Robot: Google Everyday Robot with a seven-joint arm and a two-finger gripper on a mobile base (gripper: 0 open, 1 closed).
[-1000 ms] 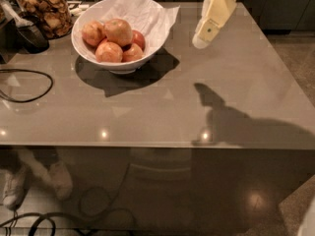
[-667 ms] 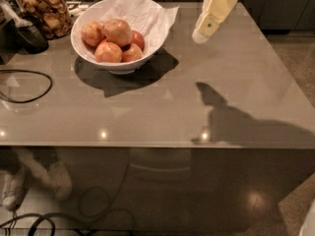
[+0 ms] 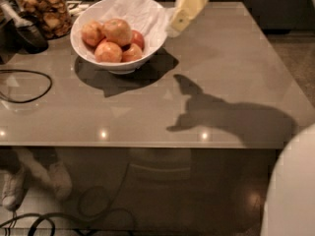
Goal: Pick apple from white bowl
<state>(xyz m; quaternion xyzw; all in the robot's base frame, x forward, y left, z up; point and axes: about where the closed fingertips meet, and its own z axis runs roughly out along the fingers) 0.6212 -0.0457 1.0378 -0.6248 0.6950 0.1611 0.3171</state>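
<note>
1. Where the grey table [image 3: 231, 77] runs back toward 11 o'clock, the white bowl [image 3: 123, 66] stands on its surface, upright, lined with crumpled white paper [image 3: 145, 11] that rises over the far rim.
2. Apple [image 3: 117, 31]: largest of the fruit, pale yellow-orange with a blush; lies in the bowl, at the top of the heap, touching its neighbours.
3. Smaller apples [image 3: 108, 52]: four, orange-red to deep red, packed round the large one at 3, 5, 7 and 9 o'clock.
4. Gripper [image 3: 178, 19]: cream-yellow, hanging tilted above the table, just beside the bowl's rim at 3 o'clock, its lower end over the paper's edge. It is open. It holds nothing.
5. Relation: the apple lies at 9 o'clock from the gripper, near but apart, with the paper between them.
6. Arm shadow [image 3: 226, 117]: falls on the table at 5 o'clock from the bowl.
7. Glass jar [image 3: 49, 11]: brown snacks inside, at 10 o'clock from the bowl.
8. Black cable [image 3: 29, 85]: looped on the table at 8 o'clock from the bowl.
</note>
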